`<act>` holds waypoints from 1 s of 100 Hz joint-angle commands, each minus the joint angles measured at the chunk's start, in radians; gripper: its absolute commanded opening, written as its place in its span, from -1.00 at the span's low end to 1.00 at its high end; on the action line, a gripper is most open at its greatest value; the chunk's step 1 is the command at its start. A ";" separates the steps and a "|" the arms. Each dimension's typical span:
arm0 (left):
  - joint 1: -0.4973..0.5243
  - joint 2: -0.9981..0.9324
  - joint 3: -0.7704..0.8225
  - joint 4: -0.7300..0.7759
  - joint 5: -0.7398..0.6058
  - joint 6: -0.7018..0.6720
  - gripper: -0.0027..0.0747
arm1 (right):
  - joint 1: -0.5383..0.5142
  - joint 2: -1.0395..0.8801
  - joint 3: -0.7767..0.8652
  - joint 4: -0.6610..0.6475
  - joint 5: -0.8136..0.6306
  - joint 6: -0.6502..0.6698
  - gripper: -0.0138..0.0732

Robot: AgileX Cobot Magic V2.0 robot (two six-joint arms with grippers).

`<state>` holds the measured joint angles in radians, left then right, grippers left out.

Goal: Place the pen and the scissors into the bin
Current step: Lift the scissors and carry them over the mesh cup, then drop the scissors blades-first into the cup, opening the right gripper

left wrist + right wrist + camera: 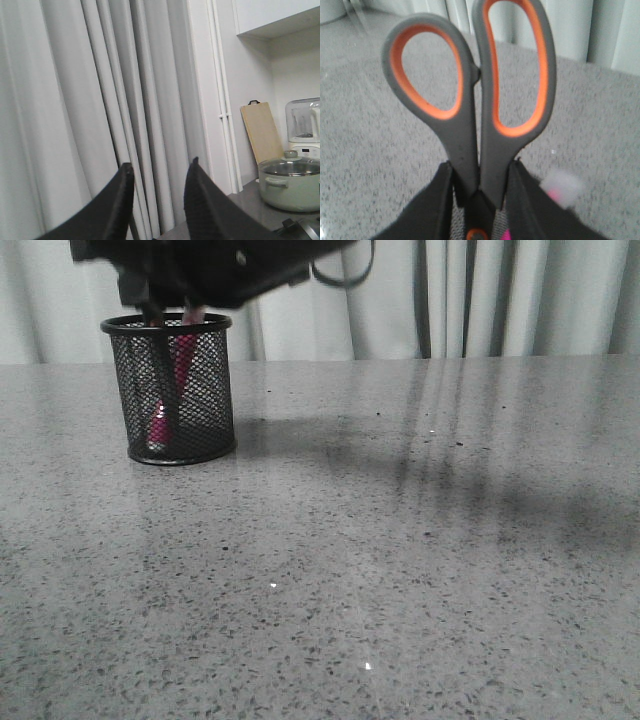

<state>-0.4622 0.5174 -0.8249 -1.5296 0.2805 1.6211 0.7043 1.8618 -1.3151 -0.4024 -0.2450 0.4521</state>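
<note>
The bin (pixel 205 390), a black mesh cup, stands at the far left of the table. The pink pen (pixel 182 360) leans inside it; its pale cap shows blurred in the right wrist view (pixel 561 186). My right gripper (pixel 170 295) hangs right over the bin and is shut on the scissors (pixel 465 150) just below the orange-lined handle loops. The orange pivot screw (pixel 477 234) sits over the mesh, and a dark blade (pixel 160 370) reaches down inside the bin. My left gripper (pixel 160 167) is open and empty, pointing at the curtains; it does not show in the front view.
Grey speckled tabletop (pixel 400 570) stretches out in front of and to the right of the bin. Pale curtains (pixel 480 300) hang behind it. The left wrist view shows a pale green pot (pixel 292 182), a wooden board (pixel 262 132) and a blender (pixel 304 125) off to the side.
</note>
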 commanded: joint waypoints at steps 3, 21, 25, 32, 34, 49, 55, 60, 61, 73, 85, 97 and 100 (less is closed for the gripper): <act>-0.009 0.004 -0.016 -0.018 -0.003 -0.011 -0.36 | -0.004 -0.050 -0.006 -0.003 -0.089 -0.007 -0.84; -0.009 0.004 -0.016 -0.018 -0.003 -0.011 -0.36 | -0.004 -0.050 0.001 0.016 -0.095 -0.007 -0.74; -0.009 0.004 -0.016 -0.018 -0.003 -0.011 -0.36 | -0.004 -0.050 0.001 0.025 -0.098 -0.007 -0.63; -0.009 0.004 -0.016 -0.018 -0.003 -0.011 -0.36 | -0.005 -0.054 0.001 0.041 -0.106 -0.007 -0.33; -0.009 0.004 -0.016 -0.018 -0.003 -0.011 -0.36 | -0.006 -0.057 0.001 0.042 -0.111 -0.007 -0.22; -0.009 0.004 -0.013 -0.018 -0.046 -0.011 -0.36 | -0.006 -0.108 0.001 0.047 -0.146 -0.007 0.32; -0.009 0.004 -0.007 -0.018 -0.098 -0.011 -0.42 | -0.006 -0.154 0.001 0.050 -0.148 -0.007 0.30; -0.009 0.002 0.002 -0.018 -0.146 -0.011 -0.54 | -0.006 -0.203 0.001 0.050 -0.133 -0.007 0.19; -0.009 -0.001 0.006 -0.018 -0.153 -0.011 -0.56 | -0.006 -0.218 0.001 0.050 -0.126 -0.007 0.14; -0.009 -0.035 0.061 -0.025 -0.280 -0.011 -0.97 | -0.006 -0.372 0.003 0.026 0.051 -0.008 -0.65; -0.009 -0.102 0.144 -0.086 -0.410 -0.011 -0.98 | -0.006 -0.557 0.062 -0.103 0.255 -0.016 -0.82; -0.009 -0.199 0.245 -0.171 -0.479 -0.011 -0.98 | -0.006 -0.794 0.223 -0.147 0.433 -0.016 -0.82; -0.009 -0.222 0.270 -0.194 -0.483 -0.011 -0.98 | -0.006 -0.853 0.265 -0.147 0.492 -0.016 -0.82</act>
<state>-0.4622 0.3443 -0.5860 -1.6612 -0.1732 1.6211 0.7043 1.1865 -1.1296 -0.5112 0.1406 0.4437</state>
